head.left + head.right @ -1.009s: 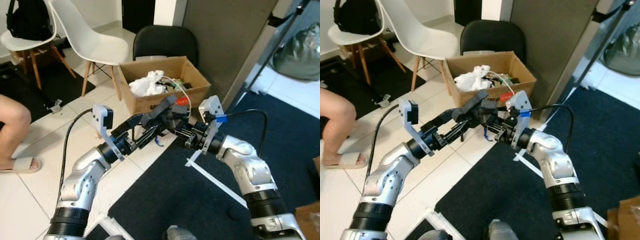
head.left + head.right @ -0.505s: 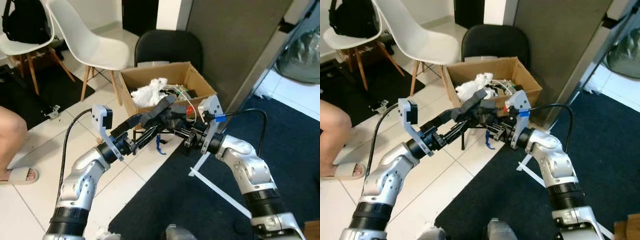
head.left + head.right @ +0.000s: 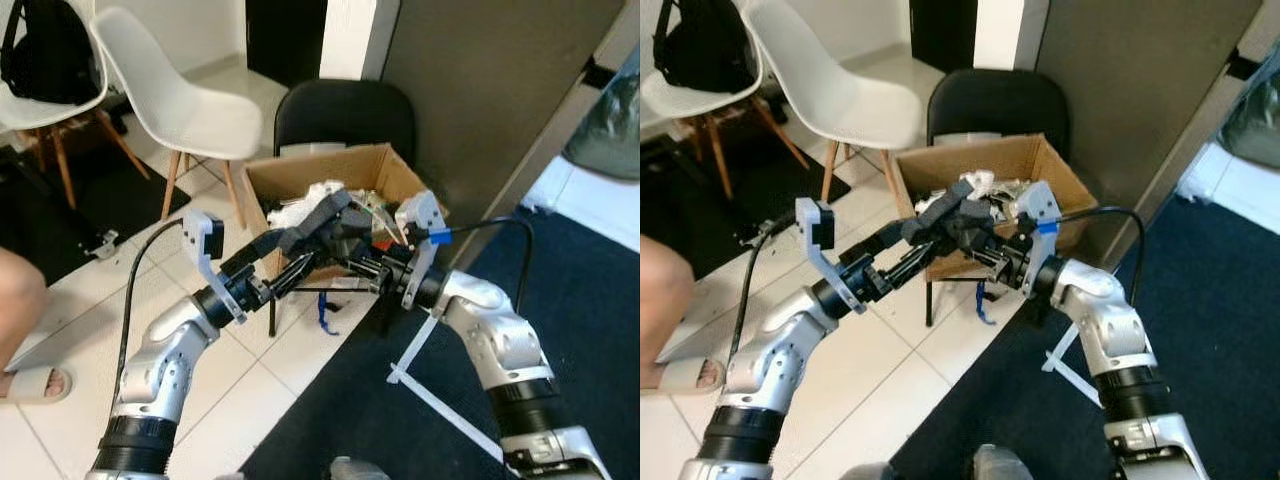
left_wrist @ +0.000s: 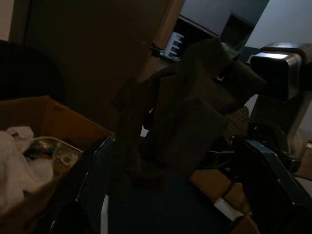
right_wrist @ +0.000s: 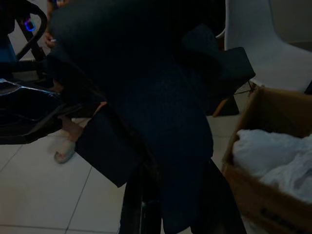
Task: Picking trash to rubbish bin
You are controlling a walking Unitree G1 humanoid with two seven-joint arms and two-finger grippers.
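Note:
A dark grey crumpled trash piece (image 3: 328, 222) hangs in front of me, held from both sides. My left gripper (image 3: 303, 250) reaches in from the left with its fingers astride the piece, which looms large in the left wrist view (image 4: 180, 112). My right gripper (image 3: 352, 258) is shut on it from the right; the piece (image 5: 161, 122) covers most of the right wrist view. Just behind it stands the open cardboard box (image 3: 395, 175) that serves as the bin, with white crumpled trash (image 3: 300, 200) and other scraps inside. The piece hovers at the box's front wall.
Two white chairs (image 3: 170, 100) stand at the left, one with a black backpack (image 3: 40, 50). A black chair (image 3: 345, 110) and a dark panel (image 3: 480, 100) are behind the box. A person's sandalled foot (image 3: 25, 380) is at the left. A white strip (image 3: 440, 400) lies on the black rug (image 3: 350, 430).
The whole picture has shifted: the camera has come closer to the box. The held piece now hangs right at the box's front wall. Both grippers keep their hold.

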